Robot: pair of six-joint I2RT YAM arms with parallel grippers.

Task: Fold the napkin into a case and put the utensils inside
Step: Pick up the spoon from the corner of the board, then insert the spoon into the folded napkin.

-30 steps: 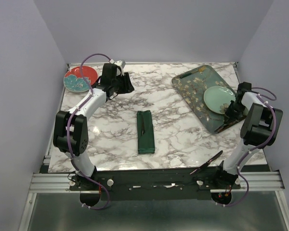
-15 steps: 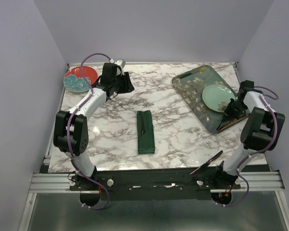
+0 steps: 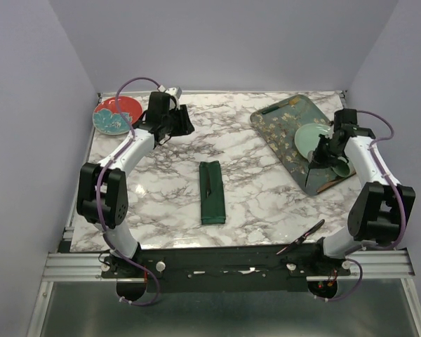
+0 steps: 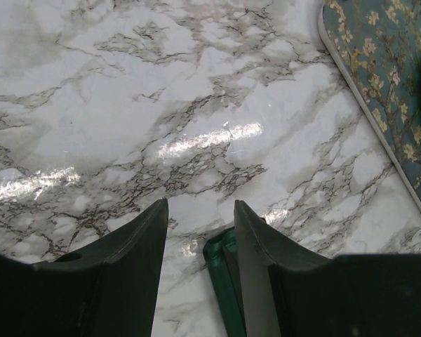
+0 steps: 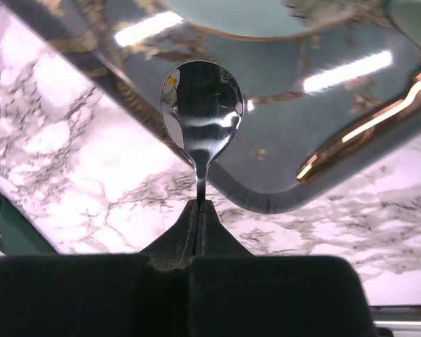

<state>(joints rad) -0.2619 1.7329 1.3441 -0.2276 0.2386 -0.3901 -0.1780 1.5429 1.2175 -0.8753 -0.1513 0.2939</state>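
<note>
The right gripper (image 5: 198, 208) is fully closed on the thin handle of a glossy silver spoon (image 5: 200, 105). The spoon projects straight ahead of the fingertips with its bowl toward the wrist camera. The bowl sits over the near rim of the teal floral rectangular tray (image 3: 281, 119), beside the pale green round plate (image 3: 310, 137) that rests in the tray. Whether the spoon touches the tray cannot be determined. The dark green cloth napkin, folded into a long narrow sleeve (image 3: 214, 200), lies flat at the middle of the white marble counter (image 3: 161, 182), well apart from both grippers. A slim dark utensil (image 3: 208, 180) lies lengthwise on its far half, and whether it is tucked inside cannot be determined. The left gripper (image 4: 200, 210) stands about half open and holds nothing. It is over bare marble at the far left of the counter, near the red patterned plate (image 3: 117, 114). In its wrist view, one end of the sleeve shows beyond the gap between its fingers.
</note>
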